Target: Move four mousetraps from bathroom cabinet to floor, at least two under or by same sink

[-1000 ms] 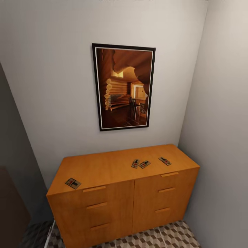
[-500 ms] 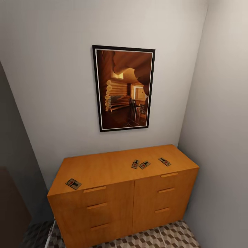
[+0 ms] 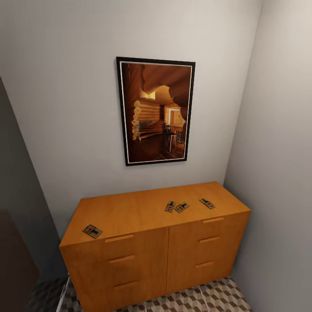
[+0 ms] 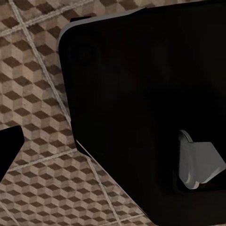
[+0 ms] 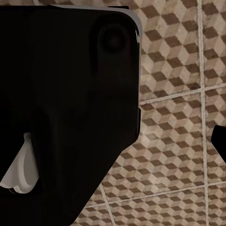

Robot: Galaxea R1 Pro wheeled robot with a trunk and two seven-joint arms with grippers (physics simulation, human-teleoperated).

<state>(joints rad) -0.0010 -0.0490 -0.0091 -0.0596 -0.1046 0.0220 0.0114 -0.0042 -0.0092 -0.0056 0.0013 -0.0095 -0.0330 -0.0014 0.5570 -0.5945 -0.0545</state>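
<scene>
Several mousetraps lie on the flat top of the orange-brown cabinet (image 3: 130, 212) in the head view. One mousetrap (image 3: 92, 231) sits near the front left corner. Two mousetraps (image 3: 170, 206) (image 3: 182, 206) lie side by side right of centre, and another mousetrap (image 3: 207, 203) rests further right. The cube-patterned bathroom floor (image 3: 208, 299) runs below the cabinet and also shows under both wrists (image 4: 37, 94) (image 5: 179, 94). A dark fingertip (image 4: 9, 150) pokes in at the left wrist view's edge, and a similar fingertip (image 5: 220, 143) in the right wrist view. The bathroom sink is out of view.
A framed picture (image 3: 156, 110) hangs on the wall above the cabinet. A pale wall (image 3: 277, 173) closes the right side and a dark panel (image 3: 17, 242) the left. The robot's black body (image 4: 141, 108) (image 5: 66, 103) sits close beside both wrists.
The whole head view has shifted slightly, so the camera moved a little. The mousetraps lie where they were on the cabinet.
</scene>
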